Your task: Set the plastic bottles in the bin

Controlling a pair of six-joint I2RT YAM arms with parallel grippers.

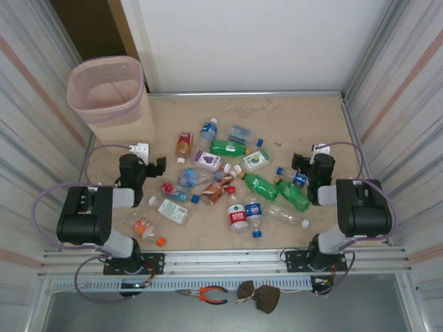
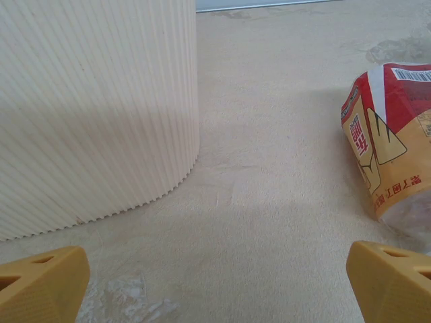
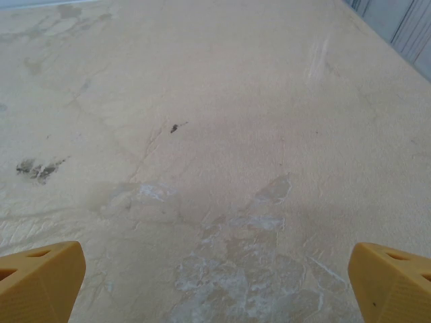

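Note:
Several crushed plastic bottles (image 1: 227, 147) lie scattered over the middle of the tan table, clear, green and brownish ones (image 1: 259, 185). The pale pink bin (image 1: 104, 90) stands at the far left corner. My left gripper (image 1: 144, 163) hovers open just near the bin, left of the pile. In the left wrist view its yellow fingertips (image 2: 40, 286) are spread wide over bare table, the bin's ribbed wall (image 2: 87, 101) ahead on the left and a red-and-orange labelled bottle (image 2: 387, 134) on the right. My right gripper (image 1: 311, 159) is open beside a green bottle (image 1: 294, 196); its fingertips (image 3: 390, 281) frame bare, scuffed table.
Caps sit on some of the bottles, an orange one (image 1: 160, 241) and blue ones (image 1: 195, 199). Corrugated walls close in both sides (image 1: 401, 90). Red-handled pliers (image 1: 208, 295) and a dark lump (image 1: 259, 296) rest below the front rail.

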